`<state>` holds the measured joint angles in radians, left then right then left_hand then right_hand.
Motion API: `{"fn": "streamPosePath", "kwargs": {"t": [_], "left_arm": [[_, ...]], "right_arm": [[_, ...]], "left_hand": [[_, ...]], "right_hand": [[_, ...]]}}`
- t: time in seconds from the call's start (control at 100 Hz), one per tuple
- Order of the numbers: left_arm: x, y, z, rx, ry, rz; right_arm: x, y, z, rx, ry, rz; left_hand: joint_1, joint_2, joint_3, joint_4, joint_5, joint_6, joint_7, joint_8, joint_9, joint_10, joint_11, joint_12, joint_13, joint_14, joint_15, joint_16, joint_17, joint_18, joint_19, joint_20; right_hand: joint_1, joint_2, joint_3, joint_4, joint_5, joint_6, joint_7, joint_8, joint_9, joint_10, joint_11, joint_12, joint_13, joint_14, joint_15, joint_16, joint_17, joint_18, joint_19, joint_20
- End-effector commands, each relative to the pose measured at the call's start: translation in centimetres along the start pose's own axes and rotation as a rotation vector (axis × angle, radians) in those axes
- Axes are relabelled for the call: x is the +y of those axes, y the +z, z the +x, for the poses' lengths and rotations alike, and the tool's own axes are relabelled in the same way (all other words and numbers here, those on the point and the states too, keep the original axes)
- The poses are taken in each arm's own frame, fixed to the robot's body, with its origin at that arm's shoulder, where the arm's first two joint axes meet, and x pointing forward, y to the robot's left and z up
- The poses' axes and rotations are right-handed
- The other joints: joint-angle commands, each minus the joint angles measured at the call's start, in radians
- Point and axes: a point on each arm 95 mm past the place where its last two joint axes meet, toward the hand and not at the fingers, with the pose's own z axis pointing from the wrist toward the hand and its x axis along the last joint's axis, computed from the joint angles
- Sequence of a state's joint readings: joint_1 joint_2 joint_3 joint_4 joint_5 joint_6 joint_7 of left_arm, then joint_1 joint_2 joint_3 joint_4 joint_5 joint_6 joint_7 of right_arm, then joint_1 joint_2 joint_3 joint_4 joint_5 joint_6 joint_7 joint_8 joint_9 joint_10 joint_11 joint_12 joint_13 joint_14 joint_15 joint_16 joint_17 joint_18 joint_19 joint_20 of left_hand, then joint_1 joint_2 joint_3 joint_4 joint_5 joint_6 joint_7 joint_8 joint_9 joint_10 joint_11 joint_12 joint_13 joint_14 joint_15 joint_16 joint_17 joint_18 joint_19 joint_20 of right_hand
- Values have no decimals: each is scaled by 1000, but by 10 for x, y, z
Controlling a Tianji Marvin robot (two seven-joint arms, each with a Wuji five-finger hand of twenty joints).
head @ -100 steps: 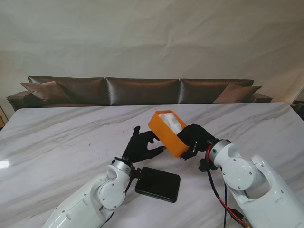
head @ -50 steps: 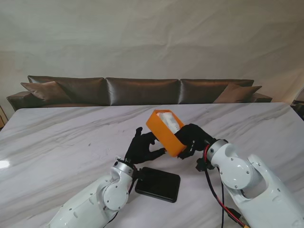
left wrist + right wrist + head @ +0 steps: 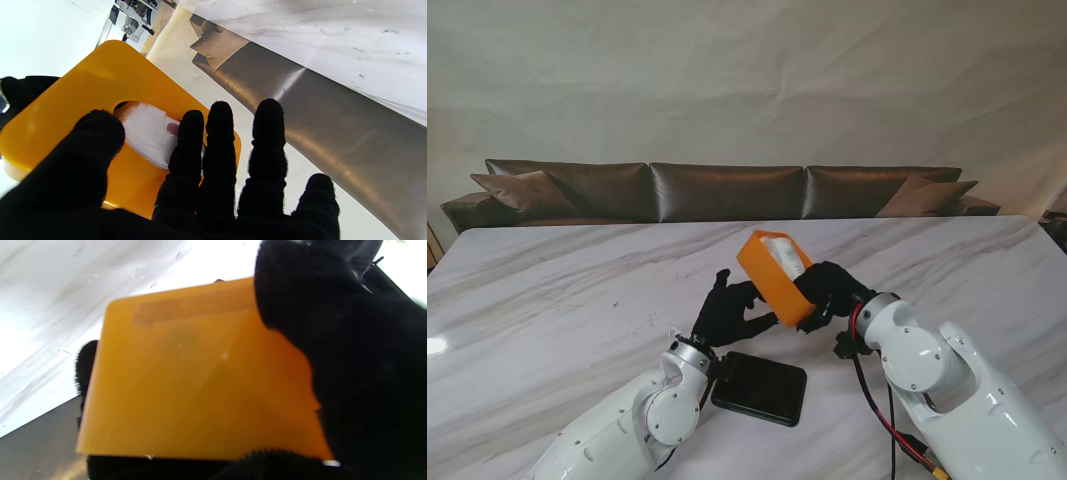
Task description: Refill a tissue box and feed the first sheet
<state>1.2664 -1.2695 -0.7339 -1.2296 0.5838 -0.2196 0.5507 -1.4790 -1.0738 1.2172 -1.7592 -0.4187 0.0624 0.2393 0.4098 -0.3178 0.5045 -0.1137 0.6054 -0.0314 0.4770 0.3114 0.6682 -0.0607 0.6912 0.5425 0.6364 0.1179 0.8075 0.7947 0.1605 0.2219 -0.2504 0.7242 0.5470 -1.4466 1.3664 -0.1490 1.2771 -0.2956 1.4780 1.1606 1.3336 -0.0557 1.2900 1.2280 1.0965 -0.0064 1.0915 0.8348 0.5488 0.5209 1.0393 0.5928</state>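
An orange tissue box [image 3: 772,278] is held tilted above the table, its open side facing up and away with a white tissue pack [image 3: 784,254] inside. My right hand [image 3: 829,290] is shut on its right end; the right wrist view is filled by the box's orange wall [image 3: 186,380]. My left hand [image 3: 727,310] is open at the box's slotted face [image 3: 100,83]. In the left wrist view white tissue [image 3: 148,133] shows through the oval slot, with my fingertips [image 3: 190,123] over it and the thumb beside it. Whether they pinch the sheet is not visible.
A flat black lid [image 3: 760,387] lies on the marble table [image 3: 547,290] near me, between my two arms. A dark brown sofa [image 3: 727,190] stands behind the table's far edge.
My right hand and the box shifted slightly left, my left hand slightly right; the left hand has closed in on the box's slotted face.
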Motion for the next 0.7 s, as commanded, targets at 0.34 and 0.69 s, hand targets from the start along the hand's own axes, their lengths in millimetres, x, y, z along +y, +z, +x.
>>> {"fn": "streamPosePath", "kwargs": {"t": [0.34,0.69], "left_arm": [[3,2,4,-20,-18,14],[8,5,0,-21,-48,91]], "right_arm": [[-13,-1,1,21,23,59],[-17,1,1,33,34,76]], "left_hand": [[126,171,-95,56,31,-26,202,105,169,-11,65,22,126,21,65,6,75,34,1563,4],[178,-6,123,73,113,-274,537,360,375,-41,203,159,261,41,192,29,185,64,1636,0]], "right_hand": [[95,115,204,103,29,7,35,18,100,82,-6,-12,130,106,277,61,29,-453,242,119],[90,120,204,99,27,6,33,21,100,81,-10,-11,129,107,273,61,27,-453,242,116]]}}
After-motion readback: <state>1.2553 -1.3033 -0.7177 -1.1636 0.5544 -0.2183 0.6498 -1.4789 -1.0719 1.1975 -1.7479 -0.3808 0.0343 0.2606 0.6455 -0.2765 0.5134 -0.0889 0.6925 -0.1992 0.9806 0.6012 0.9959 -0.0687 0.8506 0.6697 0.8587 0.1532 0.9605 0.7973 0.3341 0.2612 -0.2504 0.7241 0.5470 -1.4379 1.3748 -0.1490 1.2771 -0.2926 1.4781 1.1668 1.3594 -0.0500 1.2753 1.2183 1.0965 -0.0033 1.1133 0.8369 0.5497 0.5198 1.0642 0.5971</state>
